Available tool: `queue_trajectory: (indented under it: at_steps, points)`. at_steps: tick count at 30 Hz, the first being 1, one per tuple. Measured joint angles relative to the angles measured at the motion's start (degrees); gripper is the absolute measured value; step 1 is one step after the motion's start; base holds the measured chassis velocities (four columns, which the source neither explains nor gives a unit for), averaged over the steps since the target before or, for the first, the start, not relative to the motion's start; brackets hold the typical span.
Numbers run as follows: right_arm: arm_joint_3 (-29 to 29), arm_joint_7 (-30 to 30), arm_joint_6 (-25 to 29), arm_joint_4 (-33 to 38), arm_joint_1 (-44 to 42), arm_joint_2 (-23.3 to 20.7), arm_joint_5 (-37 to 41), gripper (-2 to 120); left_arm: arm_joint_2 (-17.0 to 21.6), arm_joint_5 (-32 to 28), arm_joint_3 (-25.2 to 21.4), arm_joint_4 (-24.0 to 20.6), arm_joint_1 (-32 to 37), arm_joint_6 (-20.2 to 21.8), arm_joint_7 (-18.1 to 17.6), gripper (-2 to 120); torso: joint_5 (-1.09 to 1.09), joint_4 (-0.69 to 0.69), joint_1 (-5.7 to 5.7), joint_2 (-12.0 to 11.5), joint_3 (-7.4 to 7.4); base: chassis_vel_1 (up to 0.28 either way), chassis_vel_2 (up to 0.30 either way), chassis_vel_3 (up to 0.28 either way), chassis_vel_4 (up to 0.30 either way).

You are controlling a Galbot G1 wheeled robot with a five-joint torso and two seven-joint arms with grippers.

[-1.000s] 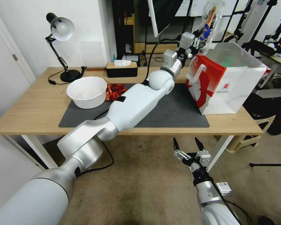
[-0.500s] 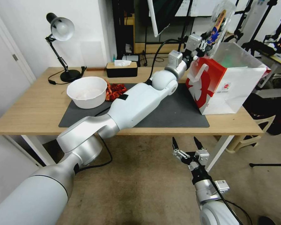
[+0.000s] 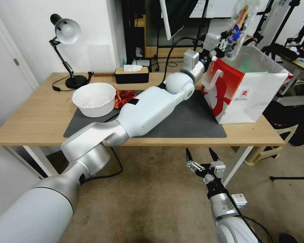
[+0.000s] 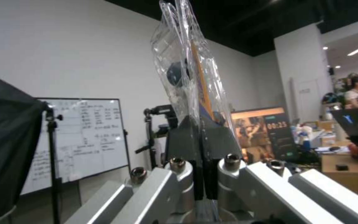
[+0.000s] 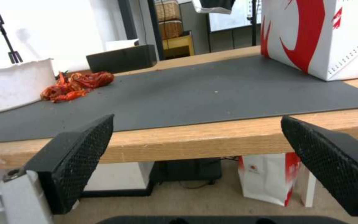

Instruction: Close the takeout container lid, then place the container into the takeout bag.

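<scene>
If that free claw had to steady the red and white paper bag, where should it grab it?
Probably by the flat white handle on the red side of the takeout bag, coming from the mat side with the open right gripper. The handle is a thin strip that stands free; the walls are broad and would crumple.

On your wooden table (image 3: 33,118) lies a dark grey rectangular mat (image 3: 189,123). A round white bowl (image 3: 94,99) sits on the mat's left end, with a red crumpled heap (image 3: 124,98) touching its right side. Behind them you see a black tissue box (image 3: 131,75) and, further left, a black desk lamp (image 3: 66,37) standing upright.
</scene>
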Motion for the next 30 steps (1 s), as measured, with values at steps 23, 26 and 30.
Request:
queue_trajectory:
  at_steps: [23, 26, 30]
  points:
    - [0.4, -0.1, -0.2, 0.4, -0.5, 0.8, -0.1, 100, 0.0, 6.6, 3.4, 0.7, -0.9, 0.8, 4.8, 5, 0.0, 0.0, 0.0, 0.0, 0.0, 0.0, 0.0, 0.0, 0.0]
    - [0.5, -0.1, -0.2, 0.4, -0.5, 0.9, -0.1, 100, 0.0, 7.0, 3.4, 0.6, -1.1, 1.2, 4.8, 11, 0.0, 0.0, 0.0, 0.0, 0.0, 0.0, 0.0, 0.0, 0.0]
    - [0.4, 0.0, -0.2, 0.4, -0.4, 0.9, -0.1, 100, 0.0, 7.1, 3.4, 0.3, -1.6, 2.1, 4.9, 26, 0.0, 0.0, 0.0, 0.0, 0.0, 0.0, 0.0, 0.0, 0.0]
